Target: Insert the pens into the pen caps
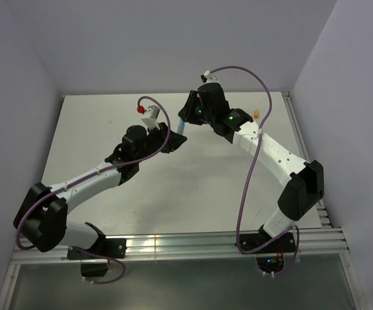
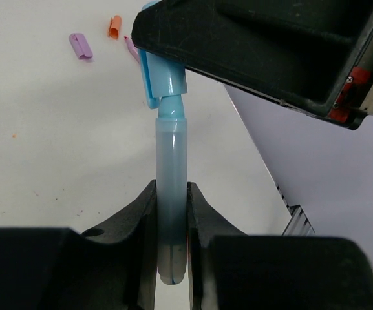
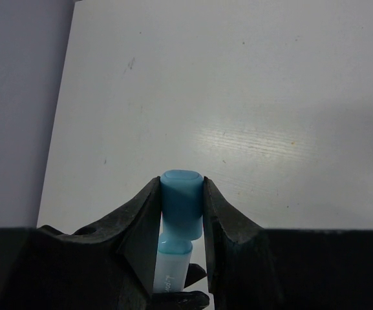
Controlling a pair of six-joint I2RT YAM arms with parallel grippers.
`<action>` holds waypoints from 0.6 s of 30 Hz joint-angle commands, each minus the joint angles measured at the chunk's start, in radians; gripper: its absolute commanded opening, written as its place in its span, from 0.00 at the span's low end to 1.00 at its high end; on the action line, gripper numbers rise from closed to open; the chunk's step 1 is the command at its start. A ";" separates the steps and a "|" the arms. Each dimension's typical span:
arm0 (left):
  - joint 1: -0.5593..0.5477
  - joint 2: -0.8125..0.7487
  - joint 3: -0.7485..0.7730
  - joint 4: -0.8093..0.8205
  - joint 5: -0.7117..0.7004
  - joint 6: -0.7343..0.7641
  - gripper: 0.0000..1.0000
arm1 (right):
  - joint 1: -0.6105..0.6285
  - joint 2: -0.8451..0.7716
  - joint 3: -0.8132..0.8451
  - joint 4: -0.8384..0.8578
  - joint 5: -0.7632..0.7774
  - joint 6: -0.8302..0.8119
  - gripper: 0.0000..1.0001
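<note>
A light blue pen [image 2: 171,187] stands upright between the fingers of my left gripper [image 2: 171,188], which is shut on its lower body. My right gripper [image 3: 181,184] is shut on a solid blue pen cap [image 3: 181,203]. In the left wrist view the cap [image 2: 165,76] sits slightly tilted over the pen's narrow neck, under the right gripper's black housing. The pen's pale body [image 3: 173,271] shows just below the cap. In the top view both grippers meet above mid-table around the pen [image 1: 181,126].
A purple cap [image 2: 80,46], an orange cap [image 2: 114,27] and the end of a pink pen [image 2: 132,49] lie on the white table beyond the grip. A metal rail [image 2: 297,223] and a grey wall border the table's right side.
</note>
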 commanded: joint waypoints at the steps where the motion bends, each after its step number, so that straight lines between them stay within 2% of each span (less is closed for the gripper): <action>1: 0.017 -0.051 0.004 0.088 0.011 -0.017 0.00 | 0.031 -0.058 -0.049 0.046 0.018 0.008 0.00; 18: 0.061 -0.080 -0.033 0.180 0.077 -0.074 0.00 | 0.131 -0.191 -0.191 0.126 0.028 0.058 0.00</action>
